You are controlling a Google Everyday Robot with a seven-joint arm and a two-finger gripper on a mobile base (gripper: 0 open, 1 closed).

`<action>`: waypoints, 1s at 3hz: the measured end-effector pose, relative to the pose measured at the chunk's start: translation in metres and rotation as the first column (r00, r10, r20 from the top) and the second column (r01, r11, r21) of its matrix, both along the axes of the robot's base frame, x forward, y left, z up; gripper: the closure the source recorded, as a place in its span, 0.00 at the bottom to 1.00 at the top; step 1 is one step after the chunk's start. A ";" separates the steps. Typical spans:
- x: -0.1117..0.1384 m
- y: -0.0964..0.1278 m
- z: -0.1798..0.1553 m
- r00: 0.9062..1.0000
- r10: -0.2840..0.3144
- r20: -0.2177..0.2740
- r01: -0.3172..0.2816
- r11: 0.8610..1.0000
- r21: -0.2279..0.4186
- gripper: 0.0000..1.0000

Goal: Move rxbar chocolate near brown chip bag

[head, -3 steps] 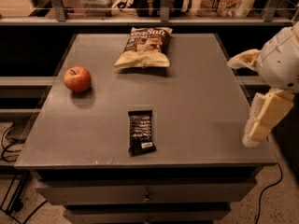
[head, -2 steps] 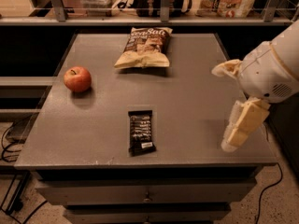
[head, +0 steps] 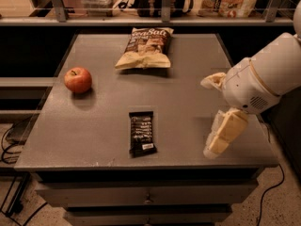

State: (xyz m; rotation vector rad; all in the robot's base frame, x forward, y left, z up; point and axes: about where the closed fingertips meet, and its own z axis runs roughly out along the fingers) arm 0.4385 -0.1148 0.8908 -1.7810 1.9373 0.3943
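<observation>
The grey tabletop (head: 197, 60) carries three things, well apart from one another. At its right edge hangs the gripper (head: 208, 118). Its cream fingers (head: 226, 132) are spread wide with nothing between them, one pointing down and left towards the front edge.

The chip bag (head: 145, 48) lies flat at the far middle, its dark top towards the back and its tan bottom edge facing the front. The apple (head: 78, 79) sits near the left edge, clear of the likely path.

The chocolate bar (head: 141, 133) lies flat near the front edge, about mid-width, its long side running front to back, directly in front of the bag with bare tabletop between them.

The step in hand looks like the reach to the bar, which nothing touches yet. To do it well, the gripper would travel left across the front of the tabletop and stop above the bar's middle. It would turn so the fingers straddle the narrow width, not the length. The wrapper is thin and slick, so the tips probably need to come right down to the surface before closing, or they may skid over it.
</observation>
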 end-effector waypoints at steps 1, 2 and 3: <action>0.003 0.006 -0.006 1.000 -0.004 -0.016 0.004 1.000 -0.005 0.00; 0.012 0.019 -0.018 0.999 -0.006 -0.037 0.007 0.999 0.035 0.00; 0.018 0.040 -0.036 0.997 0.007 -0.073 -0.002 0.998 0.067 0.00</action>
